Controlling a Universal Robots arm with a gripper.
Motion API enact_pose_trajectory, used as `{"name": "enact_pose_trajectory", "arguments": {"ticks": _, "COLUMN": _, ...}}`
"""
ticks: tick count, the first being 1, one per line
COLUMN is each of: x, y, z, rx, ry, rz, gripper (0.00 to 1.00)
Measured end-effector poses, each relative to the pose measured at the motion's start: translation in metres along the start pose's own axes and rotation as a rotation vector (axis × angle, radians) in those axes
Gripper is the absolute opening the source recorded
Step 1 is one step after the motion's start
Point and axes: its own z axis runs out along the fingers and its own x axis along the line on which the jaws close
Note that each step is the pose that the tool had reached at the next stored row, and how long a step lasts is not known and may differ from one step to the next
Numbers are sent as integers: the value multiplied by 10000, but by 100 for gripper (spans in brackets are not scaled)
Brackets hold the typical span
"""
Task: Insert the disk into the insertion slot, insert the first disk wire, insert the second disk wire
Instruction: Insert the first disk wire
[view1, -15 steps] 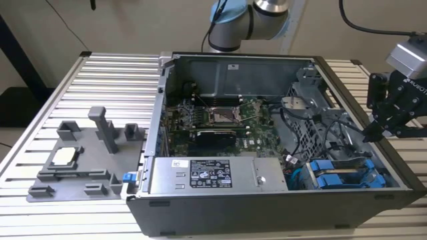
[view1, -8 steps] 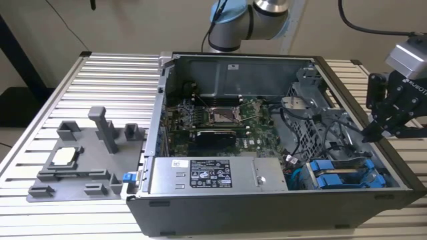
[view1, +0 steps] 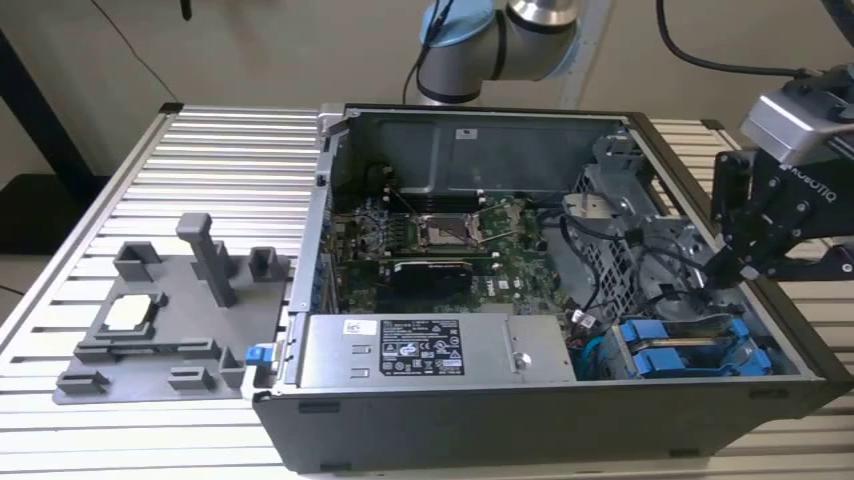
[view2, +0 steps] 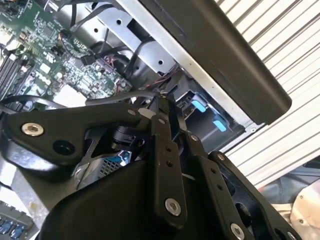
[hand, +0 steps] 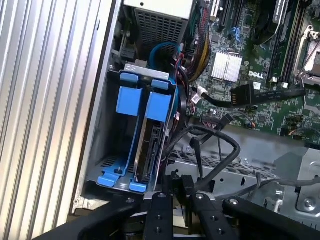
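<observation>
The disk (hand: 150, 145) stands on edge in its blue caddy (hand: 159, 106) inside the drive bay's insertion slot (hand: 105, 130), beside another blue caddy (hand: 127, 100). In the exterior view the blue caddies (view1: 678, 348) sit in the case's near corner, at that view's right. My black gripper (view1: 731, 268) reaches into the case just behind the bay. Its fingertips are nearly together in both wrist views, gripper (hand: 181, 181) and gripper (view2: 161, 100). A black disk wire (hand: 227, 145) loops down into the tips, and the same wire (view2: 117, 96) runs up to them.
The open computer case (view1: 801, 350) lies on a slatted metal table (view1: 200, 170). Inside are the motherboard (view1: 427, 235), a grey power-supply box (view1: 427, 350) and loose cable bundles (view1: 601, 240). A grey fixture plate (view1: 160, 320) rests at the exterior view's left.
</observation>
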Motion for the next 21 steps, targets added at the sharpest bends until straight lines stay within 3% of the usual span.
{"name": "enact_pose_trajectory", "arguments": {"ticks": 8, "x": -1, "y": 141, "z": 41, "rx": 2, "ry": -1, "rz": 22, "gripper": 19}}
{"name": "enact_pose_trajectory", "arguments": {"ticks": 15, "x": 3, "y": 153, "z": 70, "rx": 11, "ry": 7, "rz": 47, "gripper": 19}}
{"name": "enact_pose_trajectory", "arguments": {"ticks": 21, "x": 98, "y": 175, "z": 120, "rx": 18, "ry": 5, "rz": 125, "gripper": 19}}
